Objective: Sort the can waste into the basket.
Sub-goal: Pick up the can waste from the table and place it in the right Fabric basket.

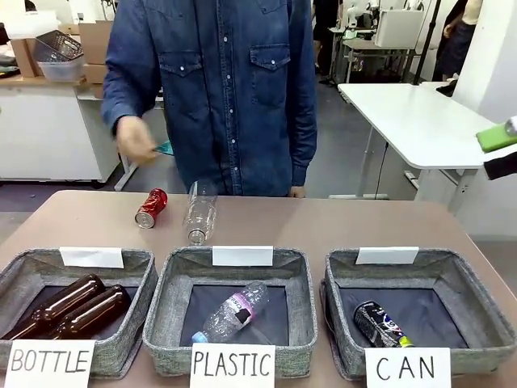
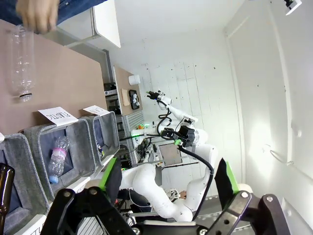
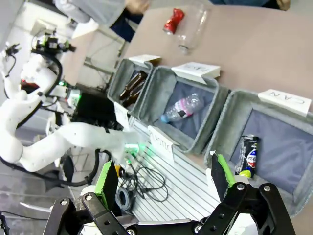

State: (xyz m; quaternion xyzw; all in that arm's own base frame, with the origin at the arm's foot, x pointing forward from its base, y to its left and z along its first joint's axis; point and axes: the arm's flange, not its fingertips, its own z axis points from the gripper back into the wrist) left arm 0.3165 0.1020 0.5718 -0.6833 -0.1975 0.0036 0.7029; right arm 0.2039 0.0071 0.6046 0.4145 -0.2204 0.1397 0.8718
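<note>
While both pincers hang spread and empty on the robot's side of the table (image 1: 363, 222), the left gripper (image 2: 168, 178) looks sideways along the tabletop and the right gripper (image 3: 164, 176) looks down on the row of baskets. Neither is near a can. Closest ahead of the right one is the basket (image 3: 230, 105) carded CAN, at the robot's right end of the row, with the black can (image 3: 248, 155) lying on its dark base. The red can (image 1: 151, 208) lies on its side at the far side of the table, left of middle, near a loose clear bottle (image 1: 199, 214).

One can looks sorted and one is left to fetch (about half done, I judge). To fetch it well, the fingers should close across the can's round body rather than its ends. They should come in from the side away from the bottle, since a glancing touch could set either rolling. The person's hand (image 1: 133, 141) hovers over that corner, so it is wise to wait until it clears.

That hand is blurred, and the teal thing in it cannot be made out.
</note>
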